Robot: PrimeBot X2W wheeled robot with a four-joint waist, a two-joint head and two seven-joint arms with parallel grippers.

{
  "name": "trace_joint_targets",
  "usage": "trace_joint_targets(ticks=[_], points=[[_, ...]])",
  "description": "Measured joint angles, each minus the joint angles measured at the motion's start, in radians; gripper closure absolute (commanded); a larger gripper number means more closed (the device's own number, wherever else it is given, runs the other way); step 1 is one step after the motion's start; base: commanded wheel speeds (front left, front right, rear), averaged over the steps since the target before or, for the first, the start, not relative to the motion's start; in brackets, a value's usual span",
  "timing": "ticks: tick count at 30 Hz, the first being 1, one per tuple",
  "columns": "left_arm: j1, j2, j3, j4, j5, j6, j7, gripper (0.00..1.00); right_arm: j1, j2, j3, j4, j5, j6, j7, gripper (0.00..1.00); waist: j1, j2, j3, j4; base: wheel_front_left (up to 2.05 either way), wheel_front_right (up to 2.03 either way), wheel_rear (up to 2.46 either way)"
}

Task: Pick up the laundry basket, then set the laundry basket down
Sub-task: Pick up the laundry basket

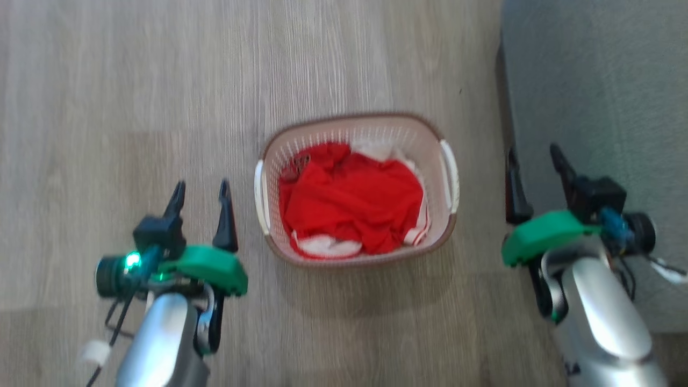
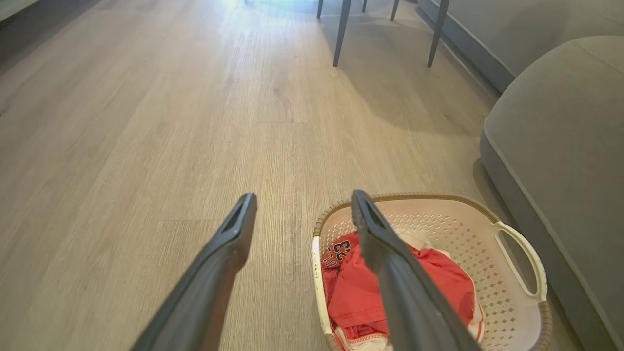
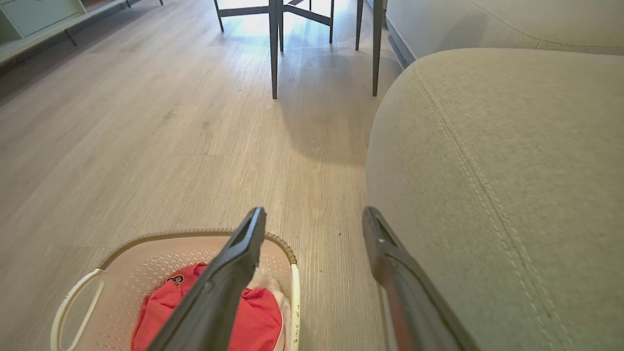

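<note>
Laundry basket (image 1: 322, 135) between left tool (image 1: 202, 187), right tool (image 1: 532, 151); both spread, empty.

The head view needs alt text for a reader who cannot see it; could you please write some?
A basket holding red clothes stands on a wood floor, seen from above. The left gripper and right gripper hang open on either side of it, apart from it, the right one at the edge of a grey sofa.
</note>
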State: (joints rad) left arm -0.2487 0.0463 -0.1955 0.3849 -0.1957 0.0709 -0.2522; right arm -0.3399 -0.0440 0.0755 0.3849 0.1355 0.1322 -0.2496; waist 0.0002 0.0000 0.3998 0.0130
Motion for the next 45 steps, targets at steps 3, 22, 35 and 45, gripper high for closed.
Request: trace_joint_targets(ticks=[3, 22, 35, 45], points=[[-0.064, -0.002, -0.026, 0.047, -0.016, 0.0, 0.0, 0.0, -0.06, -0.001, -0.004, 0.041, -0.005, 0.0, 0.0, 0.0, 0.0001, 0.0, 0.059, 0.003, 0.0, 0.0, 0.0], [-0.358, -0.014, -0.154, 0.309, -0.16, -0.001, -0.002, 0.0, -0.295, -0.014, -0.026, 0.248, -0.013, 0.0, 0.0, 0.0, -0.0001, 0.0, 0.376, 0.045, 0.0, 0.0, 0.0], [-0.473, -0.016, -0.273, 0.403, -0.255, -0.01, -0.002, 0.0, -0.376, -0.017, -0.035, 0.317, -0.022, 0.0, 0.0, 0.0, -0.0001, 0.0, 0.491, 0.074, 0.0, 0.0, 0.0], [-0.57, -0.017, -0.344, 0.45, -0.267, -0.01, -0.002, 0.0, -0.425, -0.019, -0.015, 0.34, -0.022, 0.0, 0.0, 0.0, -0.0002, 0.0, 0.55, 0.077, 0.0, 0.0, 0.0]])
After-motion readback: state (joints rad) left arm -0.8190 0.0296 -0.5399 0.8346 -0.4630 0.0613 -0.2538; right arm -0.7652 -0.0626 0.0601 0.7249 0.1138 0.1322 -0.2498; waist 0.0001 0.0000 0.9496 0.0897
